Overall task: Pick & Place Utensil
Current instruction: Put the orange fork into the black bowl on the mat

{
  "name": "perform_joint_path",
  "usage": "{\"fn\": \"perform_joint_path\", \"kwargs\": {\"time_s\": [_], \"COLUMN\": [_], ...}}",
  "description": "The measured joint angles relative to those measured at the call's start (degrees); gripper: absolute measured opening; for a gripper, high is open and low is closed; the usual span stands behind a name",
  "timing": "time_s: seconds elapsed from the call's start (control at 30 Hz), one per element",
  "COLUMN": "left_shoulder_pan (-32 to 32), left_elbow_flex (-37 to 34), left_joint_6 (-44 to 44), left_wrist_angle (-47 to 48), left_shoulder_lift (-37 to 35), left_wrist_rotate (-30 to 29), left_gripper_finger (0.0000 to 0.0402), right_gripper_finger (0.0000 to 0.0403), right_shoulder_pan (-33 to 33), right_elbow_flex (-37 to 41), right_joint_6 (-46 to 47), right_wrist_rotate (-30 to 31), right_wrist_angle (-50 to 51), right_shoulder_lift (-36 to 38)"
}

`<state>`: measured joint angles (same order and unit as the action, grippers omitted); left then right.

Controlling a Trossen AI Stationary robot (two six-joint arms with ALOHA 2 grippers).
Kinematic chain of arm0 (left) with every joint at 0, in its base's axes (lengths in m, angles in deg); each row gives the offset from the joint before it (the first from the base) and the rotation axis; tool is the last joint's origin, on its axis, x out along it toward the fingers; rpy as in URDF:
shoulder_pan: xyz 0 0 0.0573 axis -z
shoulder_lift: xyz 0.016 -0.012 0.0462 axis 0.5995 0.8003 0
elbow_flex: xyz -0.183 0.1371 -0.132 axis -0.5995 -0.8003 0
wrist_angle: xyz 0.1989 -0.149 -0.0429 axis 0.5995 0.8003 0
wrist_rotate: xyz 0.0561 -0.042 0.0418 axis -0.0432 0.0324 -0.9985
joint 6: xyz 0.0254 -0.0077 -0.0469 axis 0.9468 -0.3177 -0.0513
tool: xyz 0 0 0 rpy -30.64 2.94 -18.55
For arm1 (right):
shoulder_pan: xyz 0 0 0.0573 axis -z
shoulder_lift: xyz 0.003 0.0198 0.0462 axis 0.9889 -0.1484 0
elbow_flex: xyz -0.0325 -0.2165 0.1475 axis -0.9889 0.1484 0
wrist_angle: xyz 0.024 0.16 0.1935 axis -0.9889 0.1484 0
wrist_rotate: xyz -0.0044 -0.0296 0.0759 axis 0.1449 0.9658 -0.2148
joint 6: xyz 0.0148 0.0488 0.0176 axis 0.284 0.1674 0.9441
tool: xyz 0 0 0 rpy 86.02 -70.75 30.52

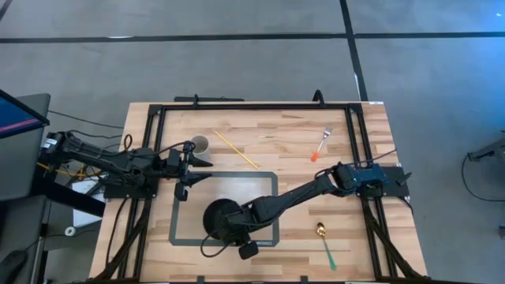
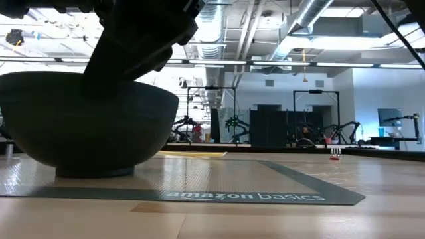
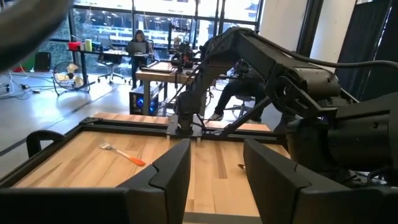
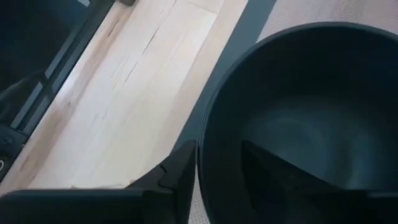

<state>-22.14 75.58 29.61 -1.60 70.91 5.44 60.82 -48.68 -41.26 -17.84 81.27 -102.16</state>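
A black bowl [image 1: 219, 217] [image 2: 86, 119] [image 4: 311, 93] rests by its foot on a grey-bordered mat [image 1: 272, 177] [image 2: 305, 186]. My right gripper [image 1: 230, 229] [image 4: 217, 168] is over the bowl's near-right rim, open, with one finger outside the wall and one inside the hollow. My left gripper [image 1: 207, 170] [image 3: 214, 162] is open, level above the table's left side, touching nothing. An orange-handled fork [image 1: 320, 145] [image 3: 121, 152] lies at the far right. A green-handled spoon [image 1: 326, 244] lies at the near right. Yellow chopsticks [image 1: 237, 150] lie far of the mat. My right gripper stands astride the bowl's rim [image 4: 208, 124], coming from above and slanting down, one finger [image 4: 180, 171] outside the wall and the other [image 4: 273, 171] inside. Whether either finger touches the bowl, I cannot tell. The bowl stands on the mat.
A small round cup [image 1: 200, 143] stands near the left gripper's far side. A black metal frame [image 1: 252, 106] borders the table's far, left and right sides. Bare wood lies between the mat and the fork. People sit at desks in the room beyond [image 3: 138, 43].
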Motion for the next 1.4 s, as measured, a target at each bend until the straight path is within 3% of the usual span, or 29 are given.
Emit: {"fn": "perform_joint_path", "kwargs": {"time_s": [0.27,0.43,0.67,0.97,1.4], "left_shoulder_pan": [0.00,0.00,0.00,0.00,0.00], "left_elbow_flex": [0.00,0.00,0.00,0.00,0.00], "left_joint_6": [0.02,0.02,0.02,0.02,-0.42], "left_wrist_angle": [-0.02,-0.04,-0.07,-0.05,0.13], "left_shoulder_lift": [0.00,0.00,0.00,0.01,0.09], "left_wrist_rotate": [0.02,0.02,0.02,0.03,0.07], "left_gripper_finger": [0.0150,0.0150,0.0150,0.0150,0.0150], "right_gripper_finger": [0.0150,0.0136,0.0115,0.0112,0.0111], "right_shoulder_pan": [-0.72,-0.72,-0.70,-1.29,0.00], "right_elbow_flex": [-3.07,-8.40,-16.16,-14.71,-14.69], "right_joint_6": [0.16,2.97,3.12,7.01,14.41], "right_wrist_rotate": [0.00,0.00,0.27,15.30,20.63], "right_wrist_angle": [0.68,2.26,14.83,27.68,41.99], "right_shoulder_lift": [0.10,0.11,0.53,6.72,11.26]}}
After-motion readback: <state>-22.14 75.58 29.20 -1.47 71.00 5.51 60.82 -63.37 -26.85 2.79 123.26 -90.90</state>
